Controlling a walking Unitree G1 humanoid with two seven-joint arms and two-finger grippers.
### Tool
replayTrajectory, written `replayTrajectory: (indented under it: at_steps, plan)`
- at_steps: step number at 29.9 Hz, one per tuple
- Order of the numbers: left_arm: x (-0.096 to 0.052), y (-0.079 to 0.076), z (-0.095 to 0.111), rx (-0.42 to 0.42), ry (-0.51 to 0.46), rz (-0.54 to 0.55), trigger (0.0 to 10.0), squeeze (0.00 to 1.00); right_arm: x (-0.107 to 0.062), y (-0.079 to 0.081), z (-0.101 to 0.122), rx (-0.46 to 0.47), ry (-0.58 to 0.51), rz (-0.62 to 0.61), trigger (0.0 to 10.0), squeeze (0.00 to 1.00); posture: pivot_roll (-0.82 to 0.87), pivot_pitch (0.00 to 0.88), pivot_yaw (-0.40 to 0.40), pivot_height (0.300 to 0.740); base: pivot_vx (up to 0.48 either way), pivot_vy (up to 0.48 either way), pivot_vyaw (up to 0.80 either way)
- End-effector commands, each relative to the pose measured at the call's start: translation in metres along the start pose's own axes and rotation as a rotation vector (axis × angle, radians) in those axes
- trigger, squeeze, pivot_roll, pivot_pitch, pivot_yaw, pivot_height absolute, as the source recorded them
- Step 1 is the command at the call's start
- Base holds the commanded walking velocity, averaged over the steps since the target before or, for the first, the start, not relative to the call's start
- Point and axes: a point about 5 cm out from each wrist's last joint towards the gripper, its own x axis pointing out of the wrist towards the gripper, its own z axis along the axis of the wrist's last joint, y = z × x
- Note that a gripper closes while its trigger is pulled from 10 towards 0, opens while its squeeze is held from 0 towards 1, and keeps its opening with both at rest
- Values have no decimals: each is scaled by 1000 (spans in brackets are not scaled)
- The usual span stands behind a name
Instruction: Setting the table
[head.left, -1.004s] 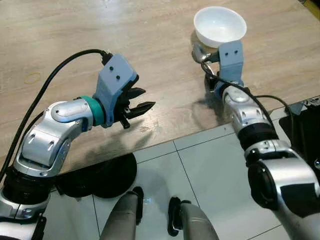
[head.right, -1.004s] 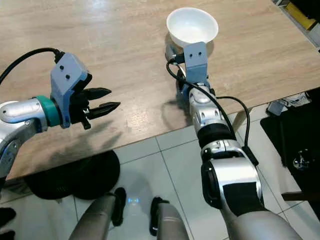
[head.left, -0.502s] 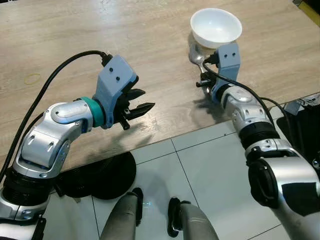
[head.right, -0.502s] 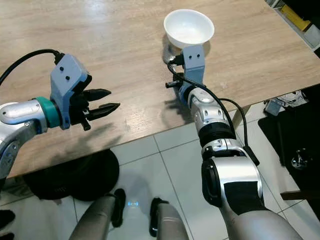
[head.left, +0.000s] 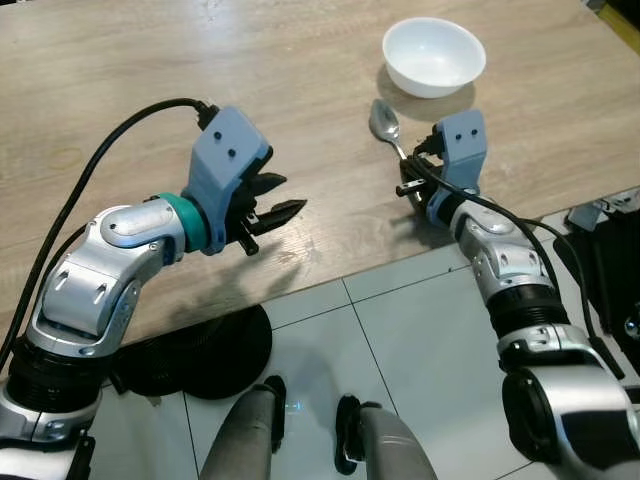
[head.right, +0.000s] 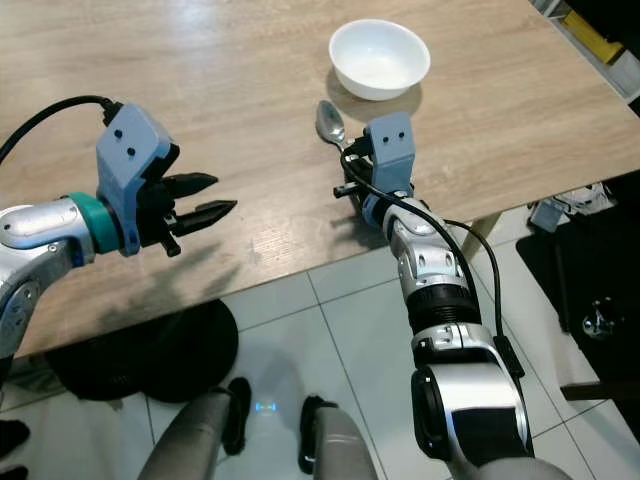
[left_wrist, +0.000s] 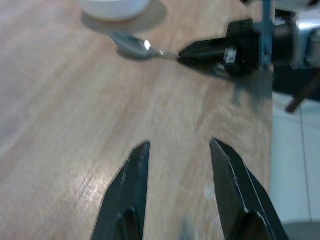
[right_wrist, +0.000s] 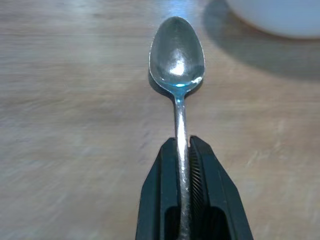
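Silver spoon, bowl up, beside white bowl

On the bench, the bowl sits far right; the spoon lies just before it, slightly left, its handle in the right hand.

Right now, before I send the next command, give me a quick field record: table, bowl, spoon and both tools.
surface: wooden table, its near edge over a tiled floor
bowl: white bowl, upright on the table, far right side
spoon: metal spoon, beside the bowl on its near left, apart from it, bowl end pointing away from the robot
right tool: shut on the spoon's handle, low over the table
left tool: open, holding nothing, above the table's near edge, well left of the spoon
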Motion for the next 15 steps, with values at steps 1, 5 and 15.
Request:
replayTrajectory:
  at_steps: [1, 5, 15]
  plan:
    - [-2, -1, -2, -19, 3, -5, 10000, 0, -5, 1, -1, 36, 8, 15, 0, 0, 140, 205, 55, 740, 0, 0, 0]
    - [-7, 0, -1, -23, 4, -9, 10000, 0, -26, 5, 17, 62, -90, 34, 0, 0, 125, 205, 54, 740, 0, 0, 0]
    - [-4, -5, -2, -26, -10, -31, 10000, 0, -52, -3, 62, 115, -326, -95, 10000, 0, 85, 183, 57, 740, 0, 0, 0]
